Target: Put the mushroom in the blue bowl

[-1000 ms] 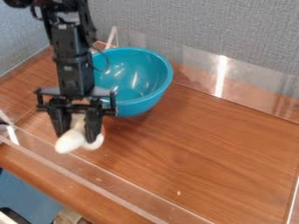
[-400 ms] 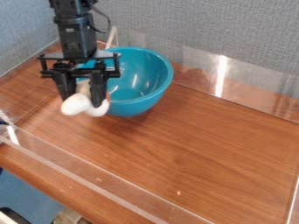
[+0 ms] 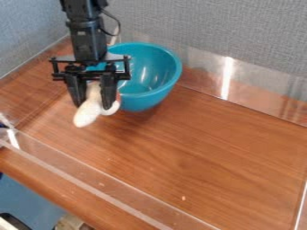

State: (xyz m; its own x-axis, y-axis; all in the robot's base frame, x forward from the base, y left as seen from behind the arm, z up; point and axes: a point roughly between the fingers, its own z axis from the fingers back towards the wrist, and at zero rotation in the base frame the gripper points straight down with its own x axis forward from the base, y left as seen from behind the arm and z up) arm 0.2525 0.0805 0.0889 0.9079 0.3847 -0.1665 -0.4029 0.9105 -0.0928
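Mushroom (image 3: 89, 112) pinched in the tool (image 3: 92, 101), lifted off the wooden tabletop (image 3: 204, 153).
Hanging cream stem downward between the dark fingers (image 3: 108, 93), just left of the blue bowl (image 3: 146, 77) and outside its rim; tool pointing almost straight down.

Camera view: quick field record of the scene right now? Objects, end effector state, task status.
surface: wooden table
blue bowl: upright on table, nothing visible inside
mushroom: pale stem showing, clamped in the end effector, off the table
end effector: pointing down, shut on mushroom, beside the bowl's near-left rim
task status: mushroom not yet in bowl
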